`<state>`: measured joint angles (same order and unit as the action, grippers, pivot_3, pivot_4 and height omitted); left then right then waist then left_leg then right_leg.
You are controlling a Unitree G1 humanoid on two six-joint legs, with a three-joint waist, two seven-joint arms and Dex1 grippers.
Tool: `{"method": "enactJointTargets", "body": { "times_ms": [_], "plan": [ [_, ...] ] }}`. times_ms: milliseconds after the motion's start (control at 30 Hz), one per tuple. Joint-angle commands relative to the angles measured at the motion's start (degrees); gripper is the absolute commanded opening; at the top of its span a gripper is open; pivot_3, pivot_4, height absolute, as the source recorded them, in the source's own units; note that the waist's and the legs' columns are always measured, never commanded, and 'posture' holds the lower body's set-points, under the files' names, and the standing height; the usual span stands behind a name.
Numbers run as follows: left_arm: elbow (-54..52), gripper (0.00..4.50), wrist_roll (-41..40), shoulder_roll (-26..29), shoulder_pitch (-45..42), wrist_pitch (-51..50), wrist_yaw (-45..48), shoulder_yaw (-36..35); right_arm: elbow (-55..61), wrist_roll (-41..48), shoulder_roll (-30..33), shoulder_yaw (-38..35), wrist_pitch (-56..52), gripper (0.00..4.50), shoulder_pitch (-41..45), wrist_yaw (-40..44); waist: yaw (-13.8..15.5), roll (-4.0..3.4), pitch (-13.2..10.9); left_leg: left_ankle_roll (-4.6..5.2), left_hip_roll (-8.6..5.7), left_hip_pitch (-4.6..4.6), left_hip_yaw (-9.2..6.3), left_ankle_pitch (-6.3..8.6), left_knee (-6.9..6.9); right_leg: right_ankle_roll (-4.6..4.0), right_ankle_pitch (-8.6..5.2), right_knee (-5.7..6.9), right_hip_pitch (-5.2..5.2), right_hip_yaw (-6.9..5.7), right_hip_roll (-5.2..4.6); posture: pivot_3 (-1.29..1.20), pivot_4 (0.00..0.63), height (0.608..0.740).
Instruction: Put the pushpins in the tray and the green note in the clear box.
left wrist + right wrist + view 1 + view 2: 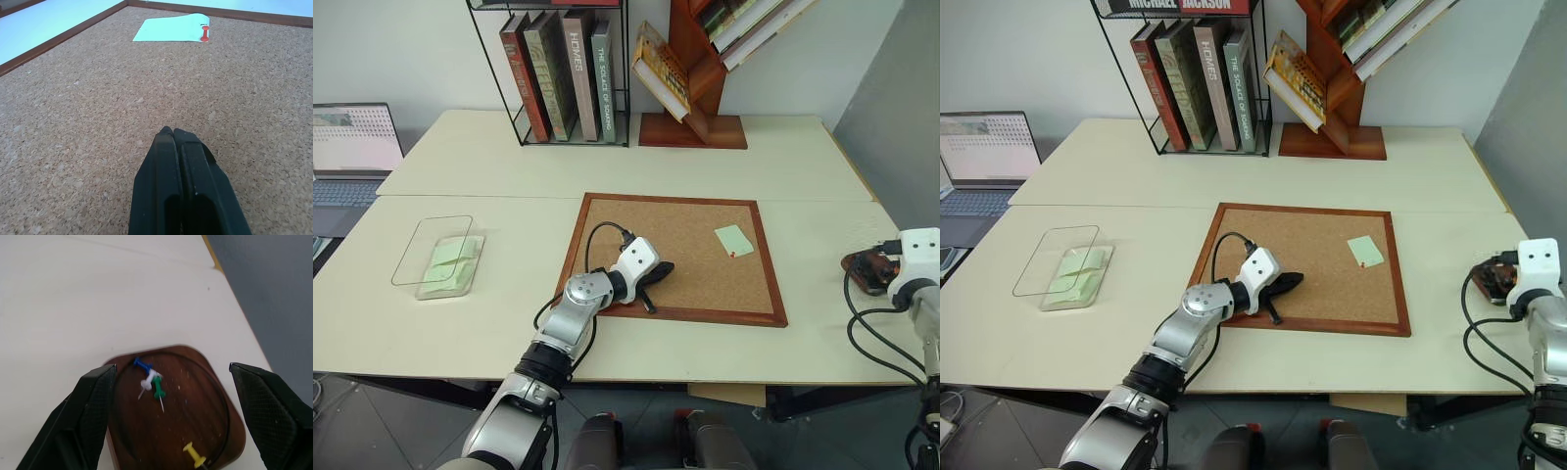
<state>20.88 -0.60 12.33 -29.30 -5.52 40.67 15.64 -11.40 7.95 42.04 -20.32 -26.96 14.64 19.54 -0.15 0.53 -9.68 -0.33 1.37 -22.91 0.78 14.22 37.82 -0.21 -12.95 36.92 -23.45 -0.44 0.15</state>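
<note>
Over at your right, the right gripper stands wide open just above the tray, which sits at the worktop's right edge. Four pushpins lie in it: blue, white and green bunched together, one yellow pin nearer the rim. Your left gripper is shut on nothing, low over the corkboard, pointing toward the green note. That note remains pinned by a red pushpin at one corner. Far to your left, the clear box already holds pale green sheets.

What could go wrong, in my judgement: the red pin is tiny, so closing on it slightly off-centre would pinch the paper or flick the pin across the board. Pulling at an angle could tear the note's corner. Once freed, the thin note may slide or curl away from flat fingertips. The tray sits close to the worktop edge, so a nudge from your right arm might tip it off.

Readable writing: one book spine on the wire rack reads "HOMES"; in the right eye view "JACKSON" shows above.
</note>
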Motion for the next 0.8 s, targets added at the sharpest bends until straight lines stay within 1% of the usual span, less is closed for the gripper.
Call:
{"method": "enactJointTargets", "body": {
  "times_ms": [33, 167, 233, 300, 433, 533, 800],
  "plan": [
    [2.13, 0.00, 1.45, 0.53, 1.43, -0.66, 0.36, 1.08, 9.31, 3.00, 3.48, 0.98, -0.10, 3.78, 0.38, 7.52, 0.01, 0.02, -0.01, 0.00, 0.02, 0.01, -0.02, 0.00, 0.00, 0.00, 0.00, -0.02, 0.01, -0.02, 0.01, 0.00, 0.150, 0.740],
    [2.34, 0.00, 1.43, 0.63, 1.27, -0.56, 0.58, 1.09, 19.02, 9.45, 0.06, 3.84, 0.14, 3.78, -0.20, 14.05, -0.14, 0.05, -0.02, 0.00, 0.07, 0.03, -0.11, 0.00, -0.02, 0.00, 0.00, -0.02, 0.02, -0.08, 0.06, 0.00, 0.150, 0.740],
    [2.53, 0.00, 1.48, 0.67, 1.15, -0.49, 0.71, 1.13, 22.41, 11.54, -2.93, 6.07, -0.54, 3.78, -0.60, 14.82, -0.13, 0.04, -0.01, 0.00, 0.12, 0.03, -0.18, 0.00, -0.01, -0.01, -0.01, -0.01, 0.03, -0.12, 0.13, 0.00, 0.150, 0.740],
    [2.77, 0.00, 1.55, 0.69, 0.95, -0.43, 0.77, 1.17, 23.23, 11.49, -5.42, 8.26, -0.01, 3.78, -0.88, 14.52, -0.11, 0.05, -0.02, 0.00, 0.13, 0.02, -0.23, 0.00, -0.02, -0.01, -0.01, -0.01, 0.03, -0.13, 0.14, 0.00, 0.150, 0.740],
    [2.95, 0.00, 1.70, 0.76, 0.65, -0.34, 0.90, 1.17, 22.25, 9.42, -10.02, 13.97, 1.63, 3.78, -0.82, 13.83, -0.06, 0.05, -0.02, -0.01, 0.14, -0.01, -0.19, 0.00, -0.01, -0.01, -0.01, -0.04, 0.03, -0.12, 0.15, 0.00, 0.150, 0.740],
    [2.91, 0.00, 1.79, 0.83, 0.59, -0.27, 0.96, 1.16, 20.48, 7.77, -12.41, 16.85, 2.60, 3.78, 0.22, 13.09, -0.04, 0.05, -0.02, -0.01, 0.11, -0.04, -0.11, 0.00, -0.02, -0.01, -0.01, -0.04, -0.01, -0.08, 0.11, 0.00, 0.150, 0.740],
    [3.06, 0.00, 2.00, 0.77, 0.43, -0.17, 0.82, 0.95, 10.37, 3.09, -16.03, 20.24, 8.14, 3.78, 3.60, 11.51, -0.04, 0.07, -0.03, 0.00, 0.13, -0.03, -0.12, 0.00, -0.02, -0.03, -0.02, -0.02, -0.04, -0.10, 0.11, 0.00, 0.150, 0.740]
  ]
}}
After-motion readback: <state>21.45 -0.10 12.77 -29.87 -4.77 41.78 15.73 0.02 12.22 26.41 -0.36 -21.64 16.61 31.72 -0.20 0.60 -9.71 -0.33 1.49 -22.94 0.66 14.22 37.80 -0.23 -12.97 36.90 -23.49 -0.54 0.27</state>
